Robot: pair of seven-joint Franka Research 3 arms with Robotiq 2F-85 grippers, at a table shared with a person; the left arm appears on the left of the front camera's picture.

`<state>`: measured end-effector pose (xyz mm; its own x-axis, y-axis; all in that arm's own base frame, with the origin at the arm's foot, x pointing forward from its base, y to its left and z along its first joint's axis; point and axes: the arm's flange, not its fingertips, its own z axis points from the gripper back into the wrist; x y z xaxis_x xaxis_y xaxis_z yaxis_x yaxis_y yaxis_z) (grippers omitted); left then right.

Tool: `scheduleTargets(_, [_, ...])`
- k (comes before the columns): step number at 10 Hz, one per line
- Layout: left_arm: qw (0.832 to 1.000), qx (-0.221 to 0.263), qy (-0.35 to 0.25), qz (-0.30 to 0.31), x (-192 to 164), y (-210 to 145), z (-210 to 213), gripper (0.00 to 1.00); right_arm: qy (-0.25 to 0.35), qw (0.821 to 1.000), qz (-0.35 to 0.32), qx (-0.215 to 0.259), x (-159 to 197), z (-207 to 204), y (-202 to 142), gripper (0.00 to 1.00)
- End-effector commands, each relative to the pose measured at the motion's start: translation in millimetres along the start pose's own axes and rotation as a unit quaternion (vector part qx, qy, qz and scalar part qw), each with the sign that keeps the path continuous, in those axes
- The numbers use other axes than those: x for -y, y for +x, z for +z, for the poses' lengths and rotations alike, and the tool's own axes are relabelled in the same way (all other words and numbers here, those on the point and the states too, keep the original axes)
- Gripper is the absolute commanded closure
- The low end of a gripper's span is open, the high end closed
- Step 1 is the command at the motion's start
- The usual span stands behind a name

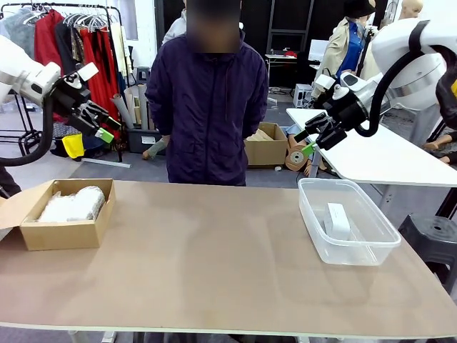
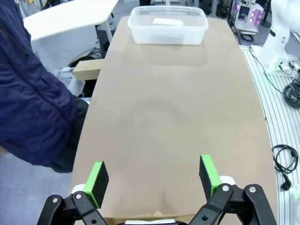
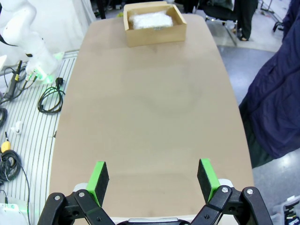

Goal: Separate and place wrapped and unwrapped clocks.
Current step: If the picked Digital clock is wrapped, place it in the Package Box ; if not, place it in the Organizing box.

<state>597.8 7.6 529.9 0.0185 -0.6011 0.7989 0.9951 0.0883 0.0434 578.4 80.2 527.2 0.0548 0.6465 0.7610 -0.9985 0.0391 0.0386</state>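
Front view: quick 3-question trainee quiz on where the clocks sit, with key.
1. True or false: the bare clock lies in the cardboard box.
2. Which holds the wrapped clocks? A) plastic tub B) cardboard box C) bare table
3. Fill in: both the left end effector and the right end effector are ____ and hold nothing.

Key: 1 false; 2 B; 3 open.

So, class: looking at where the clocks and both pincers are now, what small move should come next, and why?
Probably none beyond keeping both arms parked. The wrapped clocks lie in the cardboard box, the bare clock in the clear tub, and the left pincer and right pincer hang open above the table, holding nothing.
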Motion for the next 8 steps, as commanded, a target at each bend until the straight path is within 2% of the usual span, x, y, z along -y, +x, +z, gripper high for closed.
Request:
scheduleTargets(1, [1.000, 0.011, 0.011, -0.007, 8.0, -3.0, -3.4, 0.00, -0.001, 1.000, 0.002, -0.003, -1.5, 1.1, 1.3, 0.00])
scheduleTargets(4, [0.999, 0.019, 0.025, 0.019, 6.2, -3.4, -2.4, 0.00, -0.001, 1.000, 0.002, -0.003, -1.5, 1.1, 1.3, 0.00])
scheduleTargets(5, [1.000, 0.001, 0.002, 0.003, 0.0, -2.5, -1.3, 0.00, -0.001, 1.000, 0.002, -0.003, -1.5, 1.1, 1.3, 0.00])
scheduleTargets(8, [1.000, 0.001, 0.002, 0.003, 0.0, -2.5, -1.3, 0.00, -0.001, 1.000, 0.002, -0.003, -1.5, 1.1, 1.3, 0.00])
